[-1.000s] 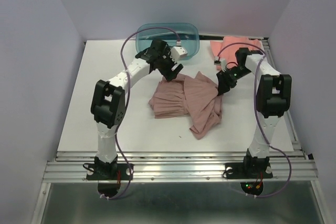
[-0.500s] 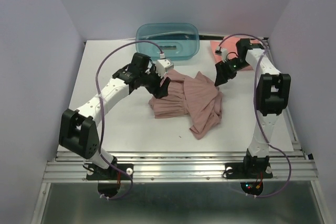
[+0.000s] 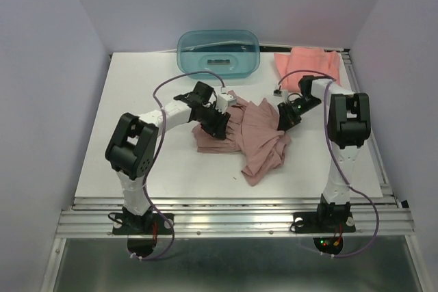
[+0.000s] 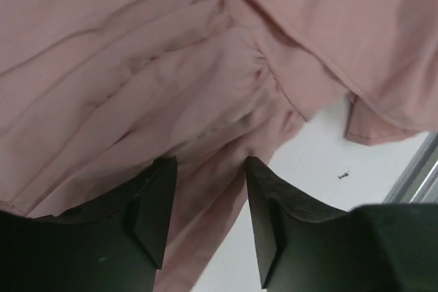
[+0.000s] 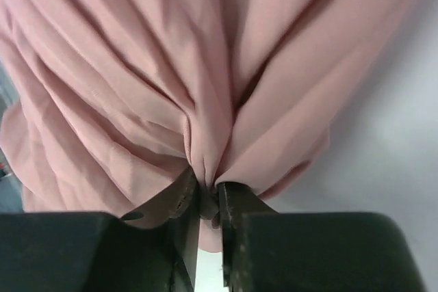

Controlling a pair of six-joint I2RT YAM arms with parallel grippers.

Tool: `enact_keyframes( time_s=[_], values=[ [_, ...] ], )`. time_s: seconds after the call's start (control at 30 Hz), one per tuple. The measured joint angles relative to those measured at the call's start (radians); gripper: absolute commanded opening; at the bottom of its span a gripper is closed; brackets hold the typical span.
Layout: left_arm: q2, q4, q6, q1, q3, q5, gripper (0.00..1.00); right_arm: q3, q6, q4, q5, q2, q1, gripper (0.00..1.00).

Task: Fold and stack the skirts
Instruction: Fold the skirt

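- Right wrist view: my right gripper (image 5: 209,193) is clamped on a pinch of the mauve-pink pleated skirt (image 5: 171,66), likely to lift that edge for folding.
- Left wrist view: my left gripper (image 4: 209,165) hangs spread over the pleats, holding nothing, probably readying a matching pinch.
- Top view: that skirt lies crumpled mid-table (image 3: 137,162); the coral skirt (image 3: 308,65) lies far right, near the teal tub (image 3: 217,49).
- 0 labels or writing readable.
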Motion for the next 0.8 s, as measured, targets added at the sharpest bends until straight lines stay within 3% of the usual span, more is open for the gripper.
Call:
enact_keyframes(
  time_s=[0.13,0.17,0.23,0.27,0.3,0.33,0.4,0.5,0.7,0.8],
  values=[
    [0.124,-0.014,0.004,0.052,0.092,-0.045,0.35,-0.169,0.021,0.023,-0.061,-0.066,0.0,0.11],
    [0.147,-0.019,0.008,0.07,0.126,-0.057,0.34,-0.238,0.05,0.044,-0.087,-0.104,0.001,0.15],
    [0.182,-0.029,0.019,0.103,0.192,-0.08,0.33,-0.348,0.106,0.064,-0.121,-0.181,0.008,0.25],
    [0.208,-0.046,0.031,0.123,0.257,-0.101,0.33,-0.394,0.15,0.089,-0.139,-0.219,0.016,0.4],
    [0.226,-0.05,0.038,0.134,0.297,-0.112,0.35,-0.433,0.187,0.116,-0.155,-0.256,0.025,0.51],
    [0.254,-0.051,0.049,0.146,0.36,-0.131,0.43,-0.47,0.246,0.138,-0.173,-0.295,0.044,0.56],
    [0.294,-0.048,0.064,0.167,0.449,-0.161,0.56,-0.517,0.33,0.204,-0.211,-0.35,0.086,0.58],
    [0.295,-0.048,0.089,0.199,0.487,-0.174,0.65,-0.536,0.449,0.267,-0.256,-0.388,0.144,0.58],
    [0.043,-0.059,0.163,0.189,0.335,-0.171,0.7,-0.553,0.579,0.349,-0.246,-0.479,0.122,0.59],
    [-0.185,-0.05,0.21,0.096,0.232,-0.183,0.7,-0.575,0.6,0.364,-0.215,-0.533,0.11,0.56]
  ],
)
